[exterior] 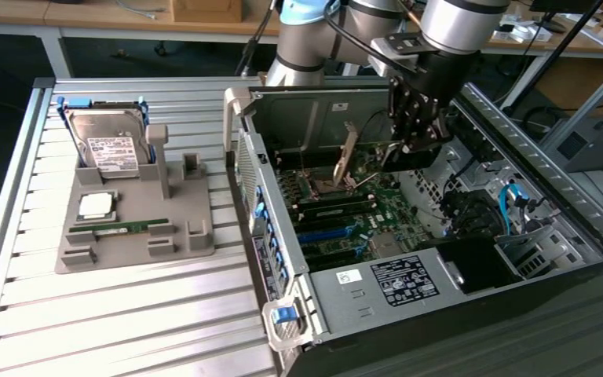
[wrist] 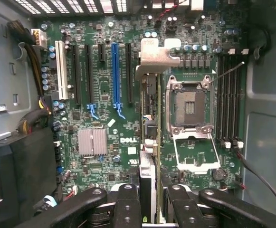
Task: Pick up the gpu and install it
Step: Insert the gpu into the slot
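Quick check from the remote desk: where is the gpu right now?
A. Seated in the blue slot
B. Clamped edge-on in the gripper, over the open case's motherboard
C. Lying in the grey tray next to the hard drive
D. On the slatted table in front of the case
B: the wrist view shows the gpu edge-on between the fingers of the gripper, above the motherboard, with the blue slot bare.

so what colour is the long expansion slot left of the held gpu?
Blue: the long blue expansion slot stands out among black ones on the green motherboard, best in the wrist view.
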`<state>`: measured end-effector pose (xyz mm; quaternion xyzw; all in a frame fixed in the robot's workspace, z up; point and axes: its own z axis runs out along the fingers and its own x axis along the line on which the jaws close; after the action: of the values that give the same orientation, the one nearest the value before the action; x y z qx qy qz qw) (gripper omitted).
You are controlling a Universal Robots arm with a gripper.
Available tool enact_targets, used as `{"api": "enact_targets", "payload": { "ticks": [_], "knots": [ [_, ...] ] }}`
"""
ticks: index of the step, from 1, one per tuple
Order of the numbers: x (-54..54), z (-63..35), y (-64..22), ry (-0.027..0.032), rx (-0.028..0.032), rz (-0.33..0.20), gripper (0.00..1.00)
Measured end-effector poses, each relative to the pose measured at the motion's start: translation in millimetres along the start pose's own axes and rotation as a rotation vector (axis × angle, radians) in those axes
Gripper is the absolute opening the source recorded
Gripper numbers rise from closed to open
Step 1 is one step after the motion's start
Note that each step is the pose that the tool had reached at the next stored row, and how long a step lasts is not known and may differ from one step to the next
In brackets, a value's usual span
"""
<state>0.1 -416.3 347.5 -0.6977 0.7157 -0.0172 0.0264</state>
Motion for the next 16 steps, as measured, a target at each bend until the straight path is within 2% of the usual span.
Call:
{"api": "enact_targets", "payload": {
  "ticks": [16],
  "knots": [
    [14.7,0.2,5.4,-0.0001,0.0000,0.000,0.27]
  ]
}}
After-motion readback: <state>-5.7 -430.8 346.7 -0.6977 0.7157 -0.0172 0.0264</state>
